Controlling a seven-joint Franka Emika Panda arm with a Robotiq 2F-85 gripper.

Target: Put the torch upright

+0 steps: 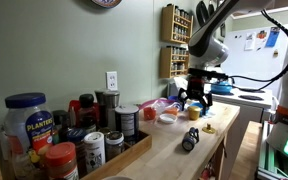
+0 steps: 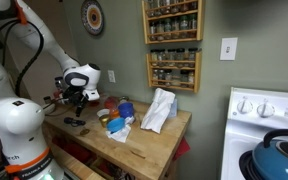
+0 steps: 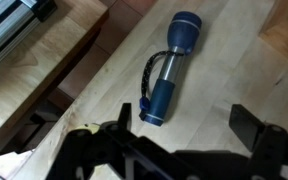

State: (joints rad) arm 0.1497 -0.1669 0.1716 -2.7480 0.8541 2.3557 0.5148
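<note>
1. At the left of the wooden surface (image 1: 162,152), a crowd of jars (image 1: 59,140), among them a blue-lidded nut jar (image 1: 29,120).
2. On the wall behind, a white socket (image 1: 112,80); further right, a spice rack (image 1: 177,28).
3. Right of the jars, the end effector (image 1: 195,100): hanging over the surface, pointing down, jaws spread wide, gripping nothing.
4. Directly below it, the torch (image 1: 190,139): lying on its side on bare wood, not upright, touched by nothing.
5. Just right of the torch, a small yellow object (image 1: 208,128), apart from it.
6. In the wrist view, the torch (image 3: 169,65) flat on the surface (image 3: 229,75): wider head at the far end, tail toward the end effector (image 3: 184,128), a braided cord beside the barrel. Fingers (image 3: 249,122) well apart and clear of the torch.
7. From the opposite side, in an exterior view, the torch (image 2: 74,121) beneath the end effector (image 2: 74,101); well to the right there, a white bag (image 2: 159,110).
</note>
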